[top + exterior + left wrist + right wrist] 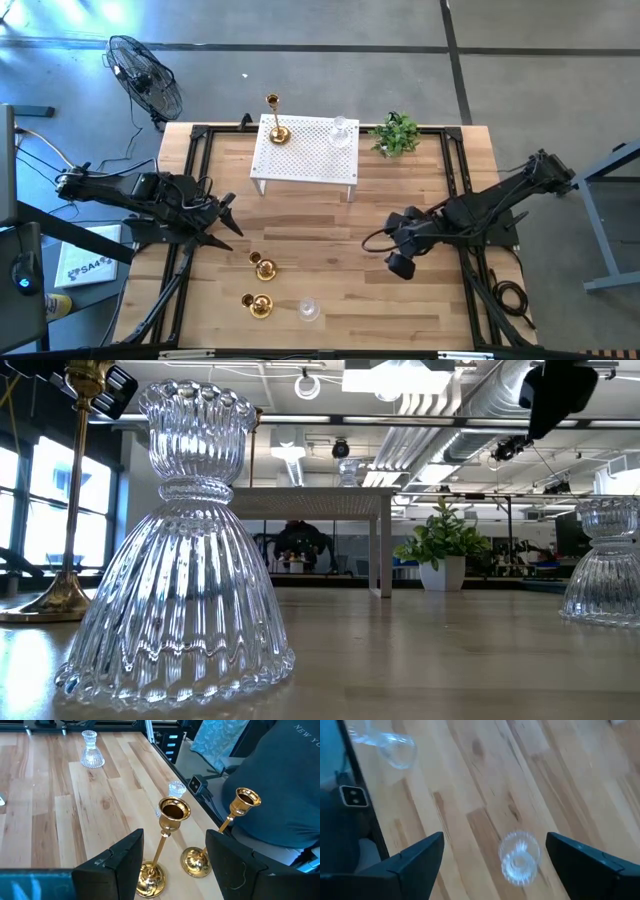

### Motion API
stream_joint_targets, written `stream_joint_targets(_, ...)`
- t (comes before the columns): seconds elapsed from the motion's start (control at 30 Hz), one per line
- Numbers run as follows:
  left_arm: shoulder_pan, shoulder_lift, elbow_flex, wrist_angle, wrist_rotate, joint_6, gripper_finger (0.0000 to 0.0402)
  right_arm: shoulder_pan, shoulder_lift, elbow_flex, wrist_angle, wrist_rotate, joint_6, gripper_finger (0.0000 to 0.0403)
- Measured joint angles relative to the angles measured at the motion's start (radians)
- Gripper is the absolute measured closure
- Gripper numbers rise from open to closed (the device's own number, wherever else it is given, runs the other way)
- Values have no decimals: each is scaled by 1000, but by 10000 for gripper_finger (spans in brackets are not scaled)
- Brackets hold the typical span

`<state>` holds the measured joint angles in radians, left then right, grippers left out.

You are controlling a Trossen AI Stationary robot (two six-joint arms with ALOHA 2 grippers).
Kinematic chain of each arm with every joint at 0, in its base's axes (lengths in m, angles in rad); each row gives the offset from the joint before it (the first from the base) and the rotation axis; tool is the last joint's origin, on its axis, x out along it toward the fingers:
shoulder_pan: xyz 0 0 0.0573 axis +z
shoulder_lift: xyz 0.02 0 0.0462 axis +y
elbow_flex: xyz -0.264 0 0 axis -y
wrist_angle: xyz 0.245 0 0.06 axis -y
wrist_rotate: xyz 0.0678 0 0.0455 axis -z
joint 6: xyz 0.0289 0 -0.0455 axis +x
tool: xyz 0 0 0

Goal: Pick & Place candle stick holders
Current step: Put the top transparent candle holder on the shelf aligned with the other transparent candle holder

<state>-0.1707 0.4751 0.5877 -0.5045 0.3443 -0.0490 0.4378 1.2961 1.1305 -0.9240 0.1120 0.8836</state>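
Two gold candle stick holders (263,266) (258,303) stand on their round bases at the table's near left; they also show in the left wrist view (170,820) (240,807). A clear glass holder (309,310) stands next to them. My left gripper (232,222) (172,845) is open and hangs left of and above the gold pair, touching nothing. My right gripper (398,262) (492,845) is open above another clear glass holder (519,856), which it hides in the high view. A gold holder (272,118) and a glass one (341,130) stand on the white stand (305,160).
The white perforated stand stands at the far middle, with a small potted plant (397,133) to its right. A person in a dark top (280,785) is at the table's near edge. A fan (145,75) stands on the floor beyond the far left corner.
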Motion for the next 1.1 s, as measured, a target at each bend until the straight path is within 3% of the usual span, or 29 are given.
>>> stream_joint_targets(0.27,0,0,0,0,-1,18,192,37,0,0,-26,80,138,59)
stream_joint_targets(0.9,0,0,0,-10,-25,18,192,63,23,0,-122,87,444,81)
stream_joint_targets(1.1,0,0,0,-23,-44,18,192,50,148,0,-113,-41,478,83)
